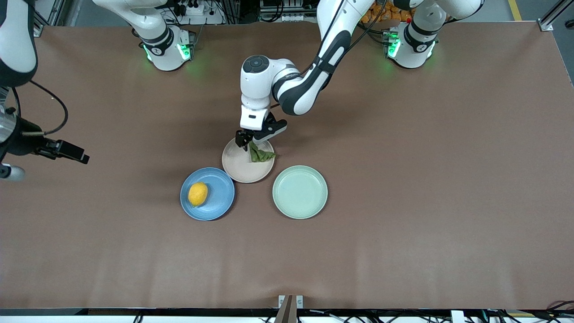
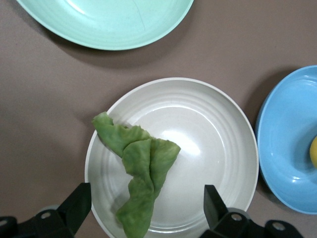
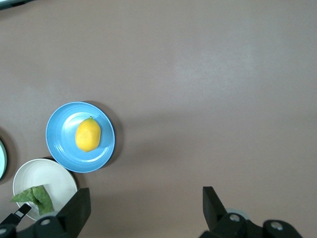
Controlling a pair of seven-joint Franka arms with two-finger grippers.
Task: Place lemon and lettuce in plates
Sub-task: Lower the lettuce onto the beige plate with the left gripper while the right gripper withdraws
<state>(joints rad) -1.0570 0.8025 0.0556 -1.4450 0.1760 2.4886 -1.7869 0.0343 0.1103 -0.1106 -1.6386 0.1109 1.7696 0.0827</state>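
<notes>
The lemon rests in the blue plate, and the lettuce lies in the beige plate, one tip overhanging its rim. The left gripper hangs over it with jaws spread and empty, while the right gripper waits, jaws spread, above the tabletop's right-arm edge. Placement appears complete; only withdrawal seems left

Three plates clustered mid-table: blue plate touched beige plate; mint plate just beside. Left gripper hung spread over beige plate's rim. Bare table all round.

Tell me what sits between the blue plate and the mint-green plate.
The beige plate sits partly between the blue plate and the mint-green plate, set slightly farther from the front camera, in the front view. It holds the lettuce; the lemon lies on the blue one.
</notes>
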